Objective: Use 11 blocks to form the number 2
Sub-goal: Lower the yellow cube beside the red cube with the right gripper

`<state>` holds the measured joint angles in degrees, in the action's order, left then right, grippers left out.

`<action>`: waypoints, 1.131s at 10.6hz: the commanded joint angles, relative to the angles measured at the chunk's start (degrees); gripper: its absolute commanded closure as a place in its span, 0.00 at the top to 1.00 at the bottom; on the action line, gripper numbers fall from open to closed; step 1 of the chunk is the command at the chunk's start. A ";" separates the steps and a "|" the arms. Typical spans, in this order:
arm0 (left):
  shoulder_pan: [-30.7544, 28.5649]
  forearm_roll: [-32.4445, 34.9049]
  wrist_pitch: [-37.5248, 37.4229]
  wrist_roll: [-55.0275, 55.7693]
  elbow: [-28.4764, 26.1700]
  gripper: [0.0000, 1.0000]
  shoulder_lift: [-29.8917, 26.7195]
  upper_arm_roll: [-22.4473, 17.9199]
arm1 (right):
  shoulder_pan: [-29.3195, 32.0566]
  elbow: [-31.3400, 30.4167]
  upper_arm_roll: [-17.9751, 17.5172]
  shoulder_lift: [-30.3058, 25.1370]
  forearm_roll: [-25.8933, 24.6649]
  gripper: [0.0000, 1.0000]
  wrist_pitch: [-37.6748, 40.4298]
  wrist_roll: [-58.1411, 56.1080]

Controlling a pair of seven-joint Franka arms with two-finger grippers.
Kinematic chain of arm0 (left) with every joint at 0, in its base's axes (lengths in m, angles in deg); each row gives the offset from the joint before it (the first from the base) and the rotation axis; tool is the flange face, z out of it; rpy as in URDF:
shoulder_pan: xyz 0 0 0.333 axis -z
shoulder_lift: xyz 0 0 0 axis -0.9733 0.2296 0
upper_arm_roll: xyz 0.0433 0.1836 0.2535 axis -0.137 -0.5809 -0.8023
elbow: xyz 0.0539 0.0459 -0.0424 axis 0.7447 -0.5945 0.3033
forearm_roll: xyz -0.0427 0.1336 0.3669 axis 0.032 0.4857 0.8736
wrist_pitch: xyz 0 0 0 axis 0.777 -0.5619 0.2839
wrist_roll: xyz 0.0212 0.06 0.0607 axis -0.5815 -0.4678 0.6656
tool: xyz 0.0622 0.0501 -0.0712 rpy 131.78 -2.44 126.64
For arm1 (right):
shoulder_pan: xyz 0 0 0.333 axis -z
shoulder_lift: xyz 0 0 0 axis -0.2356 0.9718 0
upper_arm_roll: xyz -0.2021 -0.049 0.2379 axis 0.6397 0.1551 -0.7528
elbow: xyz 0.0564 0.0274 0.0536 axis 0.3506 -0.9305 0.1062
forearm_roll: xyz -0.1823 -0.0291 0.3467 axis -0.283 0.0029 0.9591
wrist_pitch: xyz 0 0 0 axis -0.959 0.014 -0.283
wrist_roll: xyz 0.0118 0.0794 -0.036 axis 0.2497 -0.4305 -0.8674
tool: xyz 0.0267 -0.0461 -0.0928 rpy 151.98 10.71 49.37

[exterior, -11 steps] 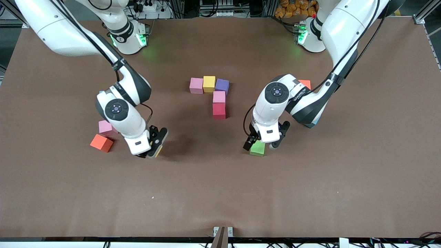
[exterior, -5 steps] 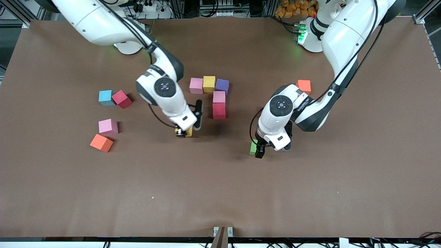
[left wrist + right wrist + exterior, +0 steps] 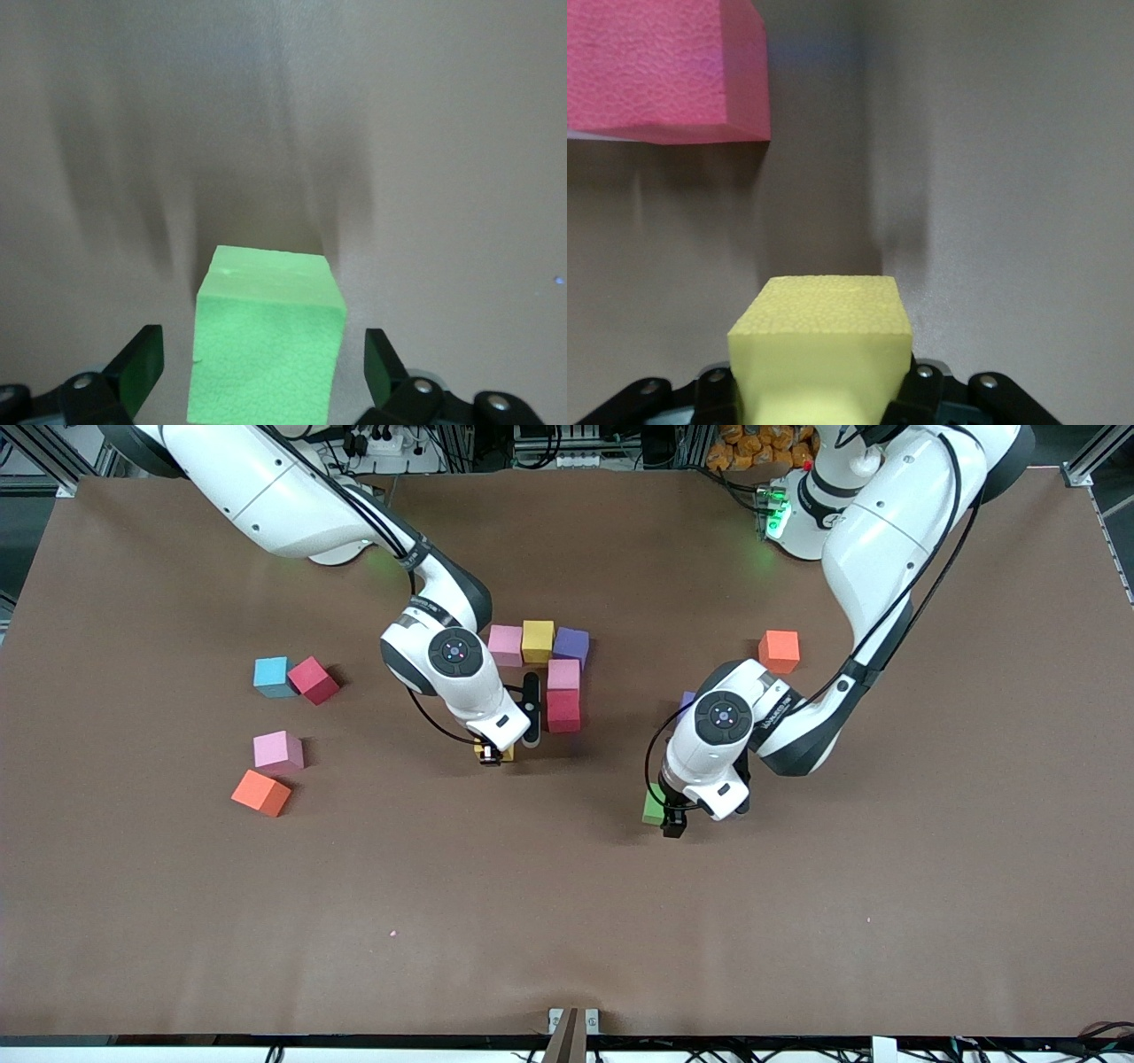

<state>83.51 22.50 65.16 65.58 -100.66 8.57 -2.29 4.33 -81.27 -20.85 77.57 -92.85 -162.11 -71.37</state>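
High front camera faces robots; 2 wrist cameras look closely down at table.

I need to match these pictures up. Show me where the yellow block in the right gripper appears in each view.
Front view: yellow block peeks out under the shut right gripper, beside the red block, toward the right arm's end.
Left wrist view: not in it; only the green block.
Right wrist view: yellow block held between the fingers.
Shared landmark: the red block, seen in the front and right wrist views.

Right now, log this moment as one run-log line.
right claw: shut on yellow block, beside red block | left claw: open around green block | number 2: partly built
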 commanded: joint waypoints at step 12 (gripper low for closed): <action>3.15 -0.75 -0.01 0.39 1.56 1.00 2.07 -3.12 | -2.75 -0.81 -3.17 1.83 3.78 0.24 -0.16 2.81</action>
<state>85.85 22.50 65.16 65.71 -100.26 10.18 -4.72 1.42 -82.02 -23.31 79.28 -90.03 -162.09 -69.09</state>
